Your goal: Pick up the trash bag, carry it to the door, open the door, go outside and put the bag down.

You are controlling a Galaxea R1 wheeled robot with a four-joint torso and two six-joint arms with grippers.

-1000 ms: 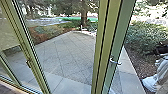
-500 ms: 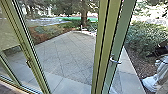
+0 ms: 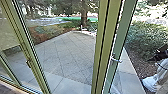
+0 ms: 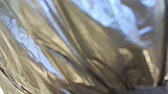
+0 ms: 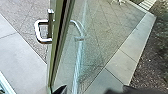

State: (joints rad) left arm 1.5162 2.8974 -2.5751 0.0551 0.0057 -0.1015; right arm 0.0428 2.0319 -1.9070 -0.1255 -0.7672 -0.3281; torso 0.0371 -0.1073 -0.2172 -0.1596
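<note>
The trash bag [image 4: 100, 45] at my left wrist probably frees my right for the door [image 3: 122, 32]; I can't tell either end effector's grip.

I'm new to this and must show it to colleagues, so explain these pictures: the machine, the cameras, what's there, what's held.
This is a wheeled robot with two arms. One camera sits high on it, looking forward and down; each wrist carries another. The head view looks out onto paving, with a tree trunk and bushes around it. A glass door with a greenish frame and a metal handle appears there and, closer, in the right wrist view; it seems to stand ajar. The left wrist view shows crumpled, shiny plastic, most likely the trash bag. The left arm probably carries it, but the grip itself can't be made out.
</note>
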